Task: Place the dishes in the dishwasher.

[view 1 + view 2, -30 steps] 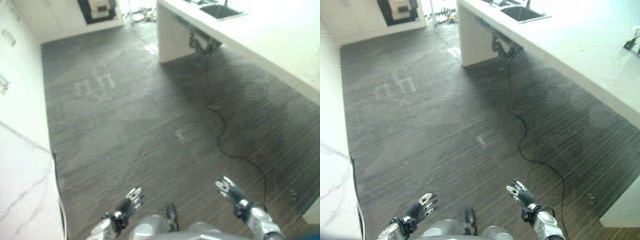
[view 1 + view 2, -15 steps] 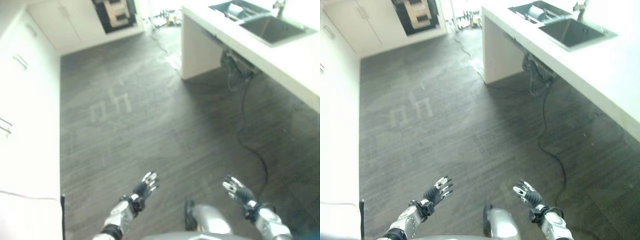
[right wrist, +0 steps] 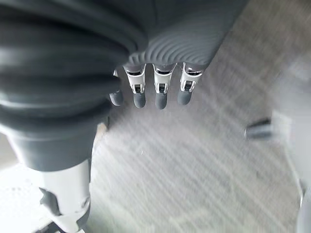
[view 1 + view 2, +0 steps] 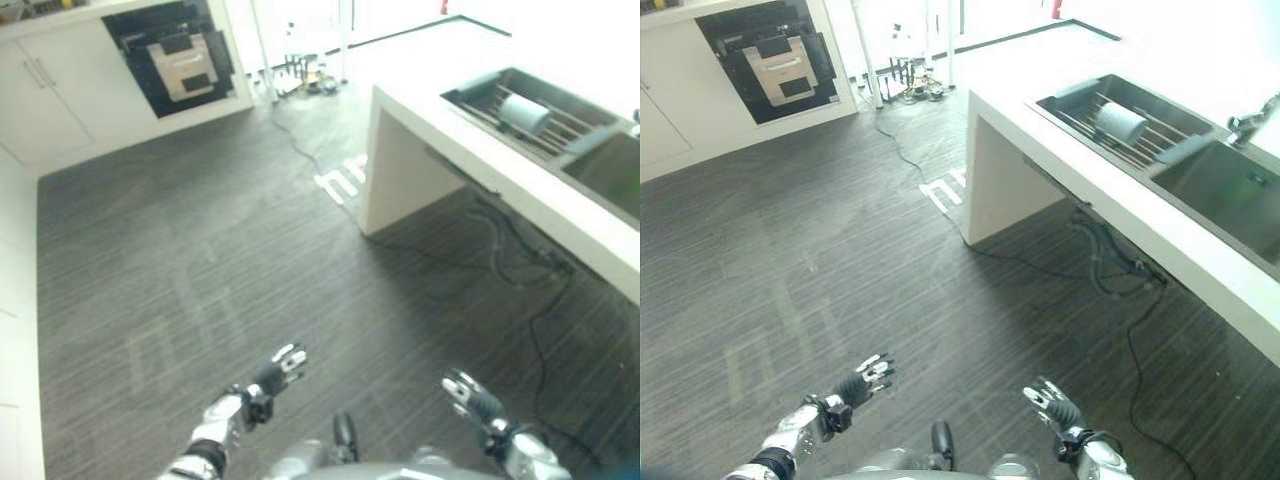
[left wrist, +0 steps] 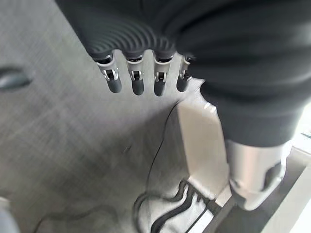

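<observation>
The left hand hung empty over the dark floor, fingers straight and relaxed, well short of the white counter. The right hand hung likewise, nearer the counter. A pale cup lay in the counter's dish rack, beside the sink

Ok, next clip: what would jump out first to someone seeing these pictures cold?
Probably the white counter along the right, with a sink and a drying rack holding one pale cup. Then the broad dark striped floor, and low in view the left hand and right hand, both open and holding nothing. A dark appliance sits in the far cabinets.
</observation>
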Controlling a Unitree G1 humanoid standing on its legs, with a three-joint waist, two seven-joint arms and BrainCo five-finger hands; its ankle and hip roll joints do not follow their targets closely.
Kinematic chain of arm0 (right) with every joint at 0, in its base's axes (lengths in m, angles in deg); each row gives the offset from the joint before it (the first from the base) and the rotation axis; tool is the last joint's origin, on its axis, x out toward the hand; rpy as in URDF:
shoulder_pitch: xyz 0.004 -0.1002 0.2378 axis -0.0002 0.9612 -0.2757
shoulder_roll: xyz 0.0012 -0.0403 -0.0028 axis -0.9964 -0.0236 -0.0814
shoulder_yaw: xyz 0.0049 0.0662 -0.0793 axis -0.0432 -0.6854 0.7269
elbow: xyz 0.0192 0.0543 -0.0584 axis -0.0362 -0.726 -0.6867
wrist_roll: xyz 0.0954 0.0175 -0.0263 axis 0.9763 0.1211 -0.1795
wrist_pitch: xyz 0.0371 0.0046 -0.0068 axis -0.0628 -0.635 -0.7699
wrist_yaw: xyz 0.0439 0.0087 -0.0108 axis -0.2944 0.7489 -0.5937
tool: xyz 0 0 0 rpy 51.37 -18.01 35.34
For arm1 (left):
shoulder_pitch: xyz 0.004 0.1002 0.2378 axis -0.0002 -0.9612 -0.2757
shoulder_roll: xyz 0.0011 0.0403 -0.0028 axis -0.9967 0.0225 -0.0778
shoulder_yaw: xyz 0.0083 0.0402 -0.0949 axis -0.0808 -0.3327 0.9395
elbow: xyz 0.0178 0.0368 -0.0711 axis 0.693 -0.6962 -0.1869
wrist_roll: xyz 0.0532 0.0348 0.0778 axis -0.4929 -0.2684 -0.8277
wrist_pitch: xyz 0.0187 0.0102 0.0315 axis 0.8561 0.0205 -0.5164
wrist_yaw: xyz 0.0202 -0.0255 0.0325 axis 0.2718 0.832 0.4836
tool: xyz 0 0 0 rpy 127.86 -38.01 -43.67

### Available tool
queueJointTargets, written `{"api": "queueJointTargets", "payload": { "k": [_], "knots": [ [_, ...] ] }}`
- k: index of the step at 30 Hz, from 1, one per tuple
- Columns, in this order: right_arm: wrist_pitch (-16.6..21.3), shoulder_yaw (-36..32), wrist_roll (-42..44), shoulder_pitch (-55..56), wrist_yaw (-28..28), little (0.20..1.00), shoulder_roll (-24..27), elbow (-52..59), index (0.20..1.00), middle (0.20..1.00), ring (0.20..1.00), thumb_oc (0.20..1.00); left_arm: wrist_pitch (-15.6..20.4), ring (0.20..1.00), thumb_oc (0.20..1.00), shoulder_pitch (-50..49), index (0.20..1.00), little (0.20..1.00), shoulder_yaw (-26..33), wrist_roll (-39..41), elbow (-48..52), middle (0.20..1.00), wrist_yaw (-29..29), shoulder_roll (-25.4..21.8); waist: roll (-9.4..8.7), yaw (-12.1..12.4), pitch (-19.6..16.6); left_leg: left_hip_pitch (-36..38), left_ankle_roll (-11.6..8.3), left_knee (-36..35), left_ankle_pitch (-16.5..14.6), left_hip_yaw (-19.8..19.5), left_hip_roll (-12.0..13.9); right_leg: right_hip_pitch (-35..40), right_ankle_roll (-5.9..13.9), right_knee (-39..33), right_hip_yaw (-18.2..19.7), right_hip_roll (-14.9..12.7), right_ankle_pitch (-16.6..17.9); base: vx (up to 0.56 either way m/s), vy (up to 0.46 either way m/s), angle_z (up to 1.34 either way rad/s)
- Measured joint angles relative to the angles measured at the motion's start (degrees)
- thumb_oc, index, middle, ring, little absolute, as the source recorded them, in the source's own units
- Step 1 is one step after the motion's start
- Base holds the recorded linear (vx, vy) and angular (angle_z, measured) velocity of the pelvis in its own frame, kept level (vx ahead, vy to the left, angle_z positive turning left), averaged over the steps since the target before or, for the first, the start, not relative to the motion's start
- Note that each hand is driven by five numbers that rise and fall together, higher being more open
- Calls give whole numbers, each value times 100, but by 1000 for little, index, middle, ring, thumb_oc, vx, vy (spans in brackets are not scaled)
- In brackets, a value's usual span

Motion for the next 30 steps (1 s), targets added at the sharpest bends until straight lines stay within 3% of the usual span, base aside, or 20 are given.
{"api": "queueJointTargets", "payload": {
  "k": [1, 2, 3, 4, 5, 6, 8, 9, 10, 11, 12, 13, 16, 19, 23, 24, 26, 28, 29, 30],
  "knots": [
    [10, 180, -27, -57, 16, 1000, 34, 97, 1000, 1000, 1000, 1000, 14, 1000, 1000, -88, 1000, 1000, 50, 33, 60, 1000, -96, 136, 224, -1, 56, 149, -258, 120, -167, 93, 183, -660, -165, -605, -175, 478, -115, 142, 237, -25],
    [29, 322, -44, -154, -2, 1000, 81, 240, 1000, 1000, 1000, 1000, -8, 1000, 1000, -137, 1000, 1000, -21, 57, 57, 1000, -117, 184, 390, -6, 123, 231, -933, 240, -410, 91, 289, -1111, -220, -1045, -382, 853, -99, 141, 31, -22],
    [47, 402, -39, -305, 30, 1000, 116, 151, 1000, 1000, 1000, 1000, -29, 1000, 1000, -106, 1000, 1000, -233, 49, 41, 1000, -77, 223, 222, 27, 348, 148, -2087, 882, -489, 42, 113, -1273, -587, -1812, -330, 1127, 34, 167, -1, 65],
    [43, 325, -68, -324, -1, 1000, -70, 17, 1000, 1000, 1000, 1000, -10, 1000, 1000, -88, 1000, 1000, -348, 41, 169, 1000, -1, 27, -692, -100, 380, -630, -1354, 2572, -849, -121, -196, -1189, -1047, -3227, -27, 493, 738, 171, -12, 159],
    [86, 152, -45, -215, 54, 1000, 137, -289, 1000, 1000, 1000, 1000, 47, 1000, 1000, -230, 1000, 1000, -321, 70, 333, 1000, 3, 92, -763, 23, 337, -543, -642, 1846, -1199, -504, 421, -1241, -612, -4096, -45, 579, 1183, 239, -13, 135],
    [116, 174, -39, -246, 41, 1000, 260, -253, 1000, 1000, 1000, 1000, -40, 1000, 1000, -494, 1000, 1000, -207, 45, 144, 1000, -33, 134, -580, -7, 307, -297, -603, 1588, -1251, -150, 550, -1257, -794, -4361, -209, 849, 1204, 249, -28, 81],
    [132, -81, -31, -213, -10, 1000, 448, -180, 1000, 1000, 1000, 1000, -101, 1000, 1000, -822, 1000, 1000, -218, 1, 131, 1000, -24, 296, 8, -53, 329, 785, -718, 731, -1269, 61, 585, -940, -908, -4194, -567, 1175, 1143, 215, -40, -41],
    [132, -53, -34, -130, -52, 1000, 473, -157, 1000, 1000, 1000, 1000, -91, 1000, 1000, -974, 1000, 1000, -207, 1, 135, 1000, -26, 405, 235, -64, 203, 1276, -959, 624, -1409, 258, 521, -470, -1331, -4284, -777, 1376, 1267, 176, -66, -93],
    [132, -4, -36, -13, -79, 1000, 426, -115, 1000, 1000, 1000, 1000, -48, 1000, 1000, -1085, 1000, 1000, -153, 2, 135, 1000, -39, 371, 137, -31, 57, 1307, -1193, 1068, -1554, 328, 288, -42, -1820, -4579, -811, 1323, 1235, 201, -119, -110],
    [119, 30, -47, -38, -84, 1000, 379, 108, 1000, 1000, 1000, 1000, 30, 1000, 1000, -844, 1000, 1000, -58, 1, 250, 1000, -56, 444, 134, -26, 67, 677, -1207, 1462, -1883, 368, 562, 491, -1651, -5300, -518, 1358, 1410, 244, -176, -78],
    [124, 49, -47, -75, -83, 1000, 379, 112, 1000, 1000, 1000, 1000, 45, 1000, 1000, -703, 1000, 1000, -52, 2, 245, 1000, -57, 432, 106, -42, 61, 373, -1180, 1365, -1832, 348, 751, 648, -1582, -5390, -496, 1373, 1369, 224, -185, -71],
    [127, 86, -45, -97, -66, 1000, 412, 103, 1000, 1000, 1000, 1000, 45, 1000, 1000, -555, 1000, 1000, -44, 4, 244, 1000, -40, 425, 85, -57, 48, 187, -995, 1266, -1158, 315, 946, 850, -1411, -5419, -375, 1446, 1271, 223, -197, -28],
    [139, 216, -34, -125, -52, 1000, 415, 110, 1000, 1000, 1000, 1000, 5, 1000, 1000, -500, 1000, 1000, 54, 2, 237, 1000, -29, 366, 93, -303, 12, 537, -998, 1048, -1161, 364, 964, 935, -1064, -5241, -363, 1455, 971, 170, -190, -8],
    [120, 214, -32, -117, -15, 1000, 417, 108, 1000, 1000, 1000, 1000, -37, 1000, 1000, -483, 1000, 1000, 46, 2, 226, 1000, -31, 382, 132, -325, 24, 624, -1032, 1222, -1143, 380, 916, 930, -1078, -5021, -179, 1408, 730, 116, -149, -28],
    [118, 211, 23, -120, 78, 1000, 440, 108, 1000, 1000, 1000, 1000, -90, 1000, 1000, -487, 1000, 1000, 45, -2, 224, 1000, -36, 578, 182, -358, 63, 137, -1198, 2985, -1041, 185, 935, 1266, -1189, -5136, 128, 1337, 505, 100, -169, -42],
    [119, 212, 28, -99, 109, 1000, 449, 114, 1000, 1000, 1000, 1000, -160, 1000, 1000, -501, 1000, 1000, 41, -4, 232, 1000, -37, 661, 209, -351, 62, -221, -1455, 3804, -839, 161, 1018, 1312, -1356, -5124, 338, 1315, 419, 90, -146, -64],
    [116, 213, 42, -62, 171, 1000, 457, 135, 1000, 1000, 1000, 1000, -202, 1000, 1000, -474, 1000, 1000, 46, -4, 234, 1000, -36, 675, 150, -433, 91, -545, -1434, 3746, -1040, 14, 1060, 1357, -1417, -5133, 476, 1267, 431, 105, -171, -44],
    [109, 220, 136, -16, 171, 1000, 508, 92, 1000, 1000, 1000, 1000, -215, 1000, 1000, -445, 1000, 1000, 62, -4, 207, 1000, -36, 687, 156, -469, 91, -507, -1426, 3104, -579, -150, 1069, 1068, -1313, -4563, 575, 1333, 226, 94, -212, -51],
    [121, 206, 171, -100, 167, 1000, 495, 71, 1000, 1000, 1000, 1000, -220, 1000, 1000, -455, 1000, 1000, 82, -7, 126, 1000, -23, 627, 33, -459, 105, -694, -1574, 3562, -494, -231, 1074, 696, -1356, -3797, 317, 1312, -188, 105, -202, -64],
    [117, 198, 249, -82, 162, 1000, 453, 35, 1000, 1000, 1000, 1000, -221, 1000, 1000, -395, 1000, 1000, 84, -3, 88, 1000, -48, 563, -257, -487, 137, -1178, -1862, 4613, -111, -304, 1019, 754, -1664, -3903, 349, 1286, -333, 175, -179, -52]
  ]
}}
